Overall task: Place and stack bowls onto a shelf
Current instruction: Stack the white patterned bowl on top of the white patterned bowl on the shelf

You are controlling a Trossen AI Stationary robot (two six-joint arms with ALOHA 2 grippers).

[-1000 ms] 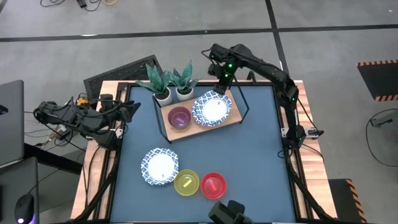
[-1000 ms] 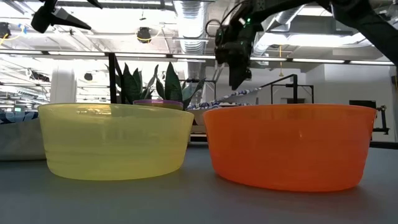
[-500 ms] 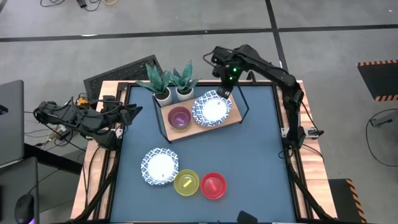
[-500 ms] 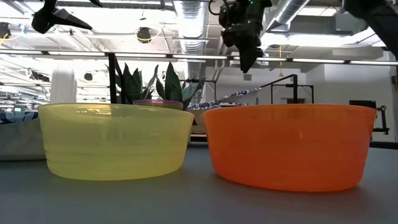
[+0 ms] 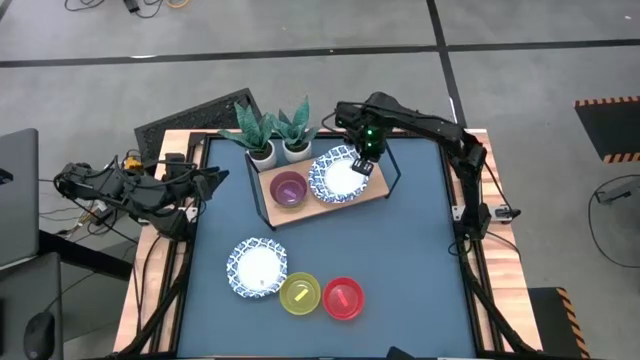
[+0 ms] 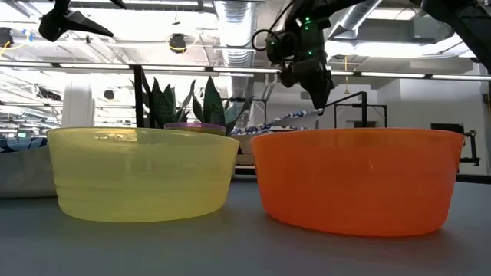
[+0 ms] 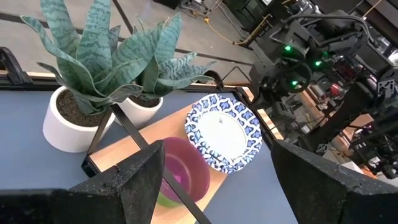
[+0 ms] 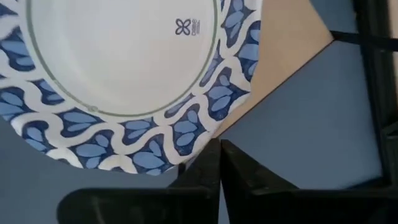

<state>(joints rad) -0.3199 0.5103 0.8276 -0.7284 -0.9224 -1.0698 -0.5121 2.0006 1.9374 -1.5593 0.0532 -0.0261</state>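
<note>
The shelf (image 5: 312, 207), a wooden board in a black wire frame, stands at the table's far middle. On it sit a purple bowl (image 5: 288, 190), with a green edge (image 7: 163, 200) under it, and a blue-patterned bowl (image 5: 338, 177) whose rim slants in the low view. My right gripper (image 5: 363, 166) is shut with nothing between its fingers, at that bowl's right rim. My left gripper (image 5: 205, 182) waits open at the table's left edge. Another patterned bowl (image 5: 257, 267), a yellow bowl (image 5: 300, 294) and a red bowl (image 5: 343, 298) rest on the table near its front. My right gripper's shut fingertips (image 8: 217, 155) come slanting down from above, close to the patterned bowl's blue rim (image 8: 205, 127) on its right side. Whether they touch the rim, I cannot tell.
Two potted plants (image 5: 272, 132) stand at the shelf's far left corner. The shelf's black wire frame (image 5: 396, 172) rises just right of my right gripper. Bare blue tabletop (image 5: 410, 260) lies to the right of the shelf and the front bowls.
My right gripper first rose from the patterned bowl's far rim, then came down toward the table's near edge, over the bowl's right rim, shutting on the way. The bowl has stayed on the shelf.
</note>
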